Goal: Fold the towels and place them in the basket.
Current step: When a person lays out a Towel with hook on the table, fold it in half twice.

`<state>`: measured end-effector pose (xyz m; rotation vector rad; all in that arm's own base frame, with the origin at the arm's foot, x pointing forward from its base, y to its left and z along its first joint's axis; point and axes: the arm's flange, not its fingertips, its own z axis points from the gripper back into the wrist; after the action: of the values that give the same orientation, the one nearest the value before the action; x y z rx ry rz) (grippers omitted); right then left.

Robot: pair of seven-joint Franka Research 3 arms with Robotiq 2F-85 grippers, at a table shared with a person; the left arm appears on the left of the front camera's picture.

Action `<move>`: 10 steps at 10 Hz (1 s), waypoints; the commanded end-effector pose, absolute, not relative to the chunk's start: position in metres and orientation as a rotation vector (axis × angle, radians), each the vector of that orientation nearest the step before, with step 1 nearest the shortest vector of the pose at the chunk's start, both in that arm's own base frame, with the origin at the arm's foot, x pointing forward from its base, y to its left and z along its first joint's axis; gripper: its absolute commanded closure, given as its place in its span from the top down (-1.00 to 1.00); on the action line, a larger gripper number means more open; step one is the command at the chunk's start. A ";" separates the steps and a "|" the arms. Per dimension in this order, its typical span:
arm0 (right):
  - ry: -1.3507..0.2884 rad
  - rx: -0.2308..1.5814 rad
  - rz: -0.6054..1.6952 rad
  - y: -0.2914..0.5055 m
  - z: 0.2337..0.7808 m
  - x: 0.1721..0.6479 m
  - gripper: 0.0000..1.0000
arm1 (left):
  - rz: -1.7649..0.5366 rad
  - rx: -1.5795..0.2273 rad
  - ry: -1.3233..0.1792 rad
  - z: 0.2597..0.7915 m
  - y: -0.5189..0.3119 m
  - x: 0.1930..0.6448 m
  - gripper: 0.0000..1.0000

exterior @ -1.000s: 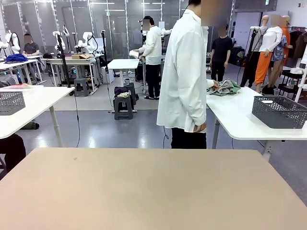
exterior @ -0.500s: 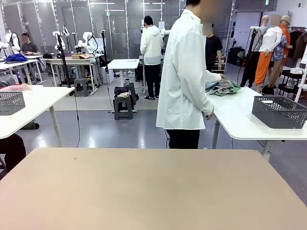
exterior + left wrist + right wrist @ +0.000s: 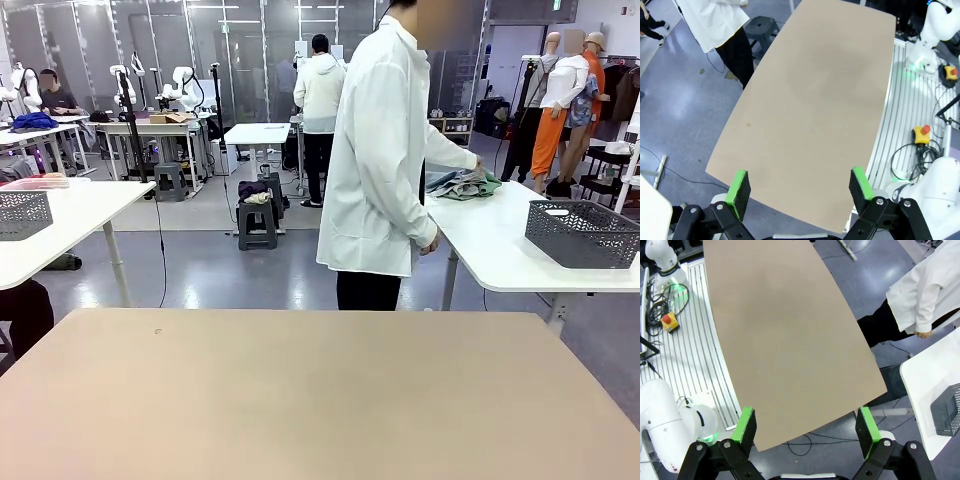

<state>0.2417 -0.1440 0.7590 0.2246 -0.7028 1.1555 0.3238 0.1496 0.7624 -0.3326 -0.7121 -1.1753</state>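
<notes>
Left gripper [image 3: 799,184], right gripper [image 3: 807,426] — each is hanging above the tan table [image 3: 300,400], fingers standing wide apart. Person [image 3: 385,150] is touching towels [image 3: 462,184] on the white table [image 3: 500,250] — basket [image 3: 583,233] sitting near.

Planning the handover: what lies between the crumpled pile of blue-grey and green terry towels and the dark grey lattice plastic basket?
Nothing. In the front view, bare white tabletop runs from the towels to the basket.
</notes>
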 end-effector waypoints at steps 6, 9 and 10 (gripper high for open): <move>-0.709 0.232 1.152 -0.145 0.759 0.242 1.00 | -1.175 -0.334 -0.721 0.764 0.149 0.324 1.00; -0.709 0.232 1.152 -0.145 0.759 0.242 1.00 | -1.175 -0.334 -0.721 0.764 0.149 0.324 1.00; -0.709 0.232 1.152 -0.145 0.759 0.242 1.00 | -1.175 -0.334 -0.721 0.764 0.149 0.324 1.00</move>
<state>0.2428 -0.1440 0.7583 0.2260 -0.7005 1.1550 0.3238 0.1496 0.7624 -0.3326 -0.7121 -1.1753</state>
